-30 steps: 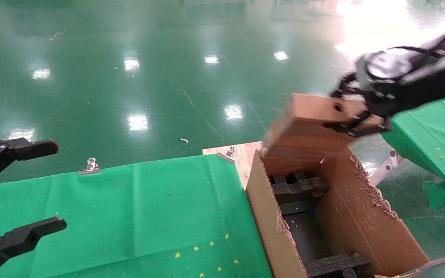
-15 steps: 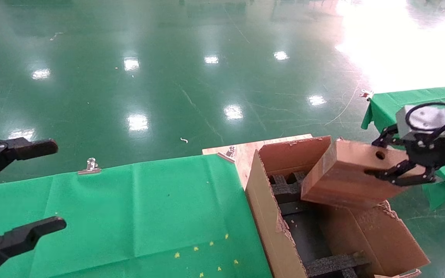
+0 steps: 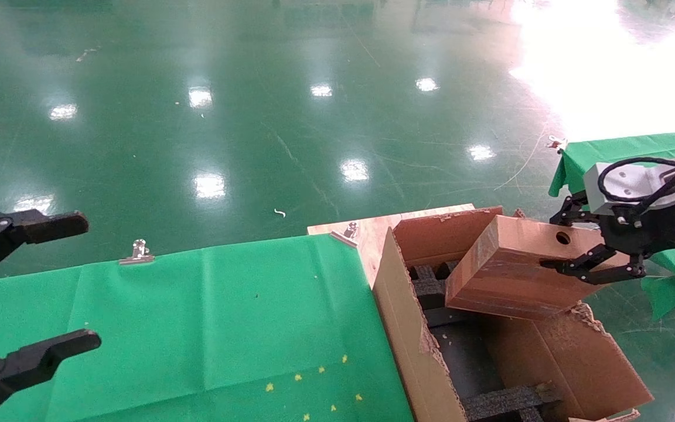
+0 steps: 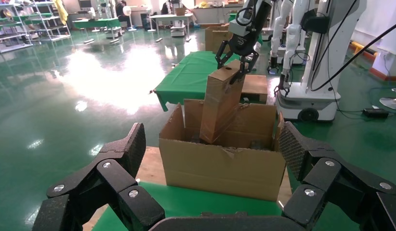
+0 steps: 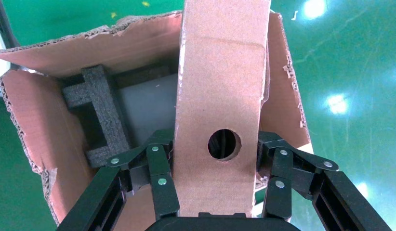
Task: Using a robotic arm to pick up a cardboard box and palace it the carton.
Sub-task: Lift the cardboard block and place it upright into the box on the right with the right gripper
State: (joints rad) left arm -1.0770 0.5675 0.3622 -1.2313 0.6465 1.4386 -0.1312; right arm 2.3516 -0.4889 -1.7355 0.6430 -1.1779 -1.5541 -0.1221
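Right gripper (image 3: 586, 258) reaching in from 3 o'clock, clamped on box (image 3: 507, 275), tilted over carton (image 3: 408, 328). Left gripper (image 3: 21, 287) parked at 9 o'clock, spread wide.

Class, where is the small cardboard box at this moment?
In the head view, the cardboard box is on the right, tilted, its lower end dipping into the carton, gripped by the right gripper.

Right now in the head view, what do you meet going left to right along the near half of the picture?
Left gripper, open and parked → green cloth → carton → cardboard box tilted over it → right gripper, fingers shut on the box.
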